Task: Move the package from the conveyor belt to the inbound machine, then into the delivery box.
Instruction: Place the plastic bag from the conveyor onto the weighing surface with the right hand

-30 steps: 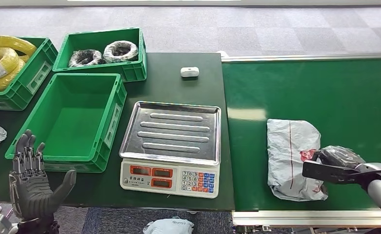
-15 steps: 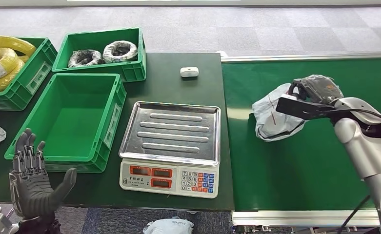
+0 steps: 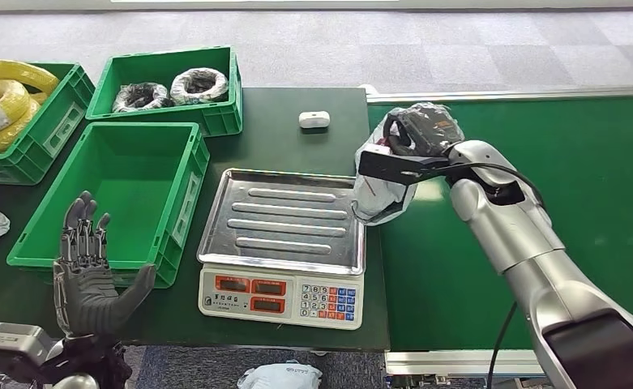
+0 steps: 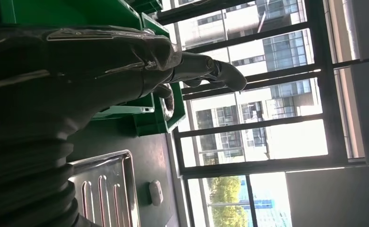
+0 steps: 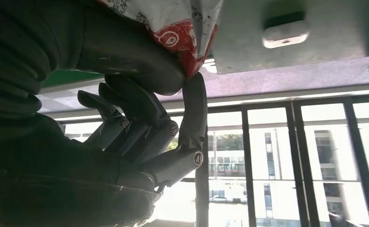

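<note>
While the right hand [image 3: 417, 130] pinches the package [image 3: 375, 188] between thumb and fingers [image 5: 194, 113], left hand [image 3: 86, 275] fingers spread, holding nothing.

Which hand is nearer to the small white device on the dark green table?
The right hand, holding the grey plastic package, is just beside the device. The left hand hovers far off.

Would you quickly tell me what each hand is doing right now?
Left hand: open, fingers spread, holding nothing.
Right hand: holding the package, which hangs at the scale tray's right edge.
</note>
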